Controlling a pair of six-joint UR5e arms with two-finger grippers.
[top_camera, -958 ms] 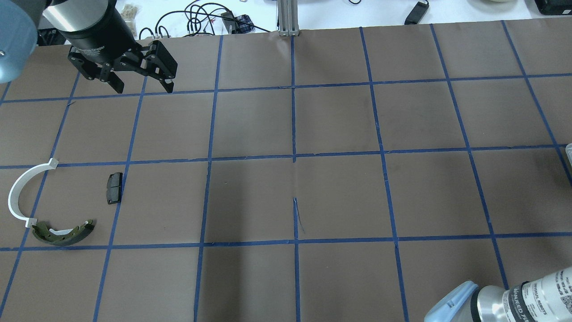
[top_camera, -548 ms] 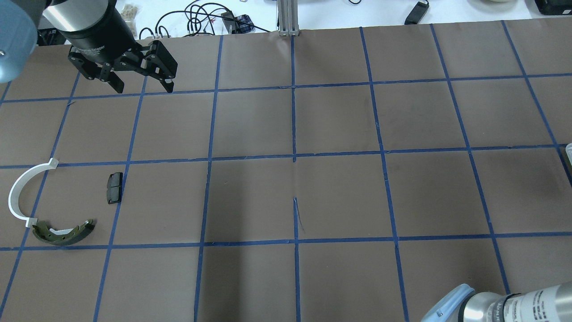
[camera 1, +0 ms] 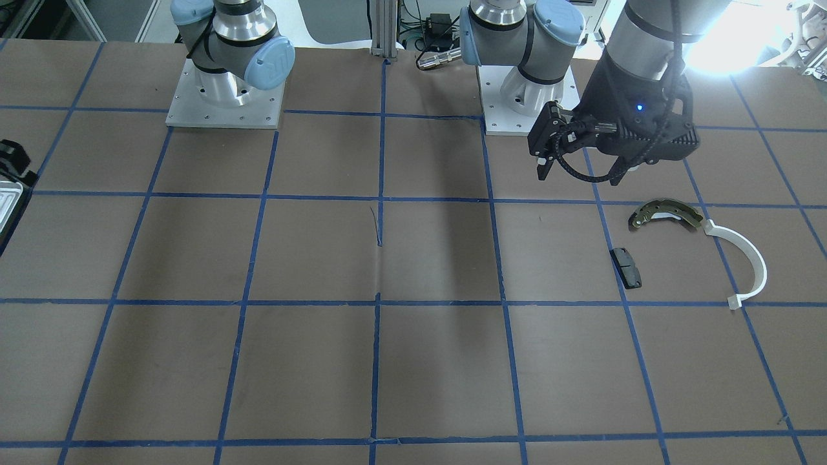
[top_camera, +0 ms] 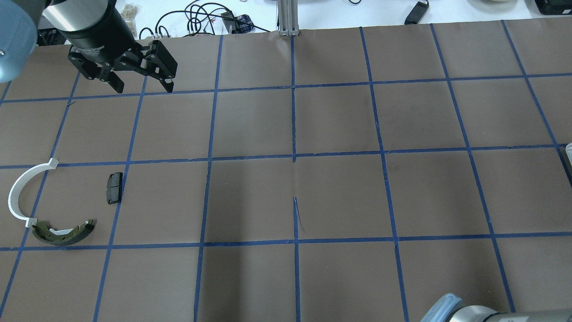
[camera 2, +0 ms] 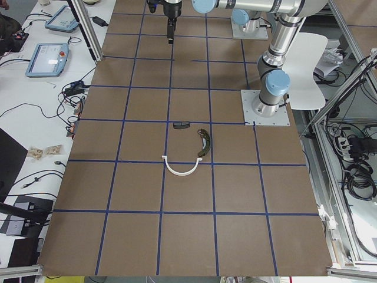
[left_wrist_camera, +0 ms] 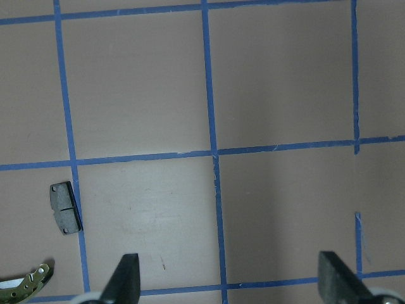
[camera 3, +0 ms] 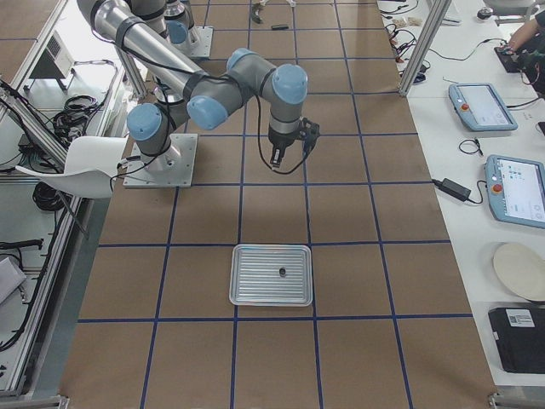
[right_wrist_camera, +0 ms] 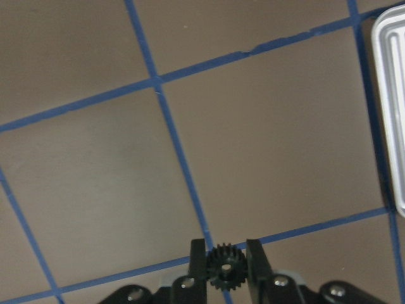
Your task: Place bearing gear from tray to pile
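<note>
Over the brown table (top_camera: 339,188) my right fingers (right_wrist_camera: 198,263) pinch the gear (right_wrist_camera: 226,267), bore facing the wrist camera; left fingers (left_wrist_camera: 128,275) spread wide.

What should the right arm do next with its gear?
Probably carry it across toward the brake shoe and white arc on the robot's left: the right gripper is shut on the gear and clear of the tray.
</note>
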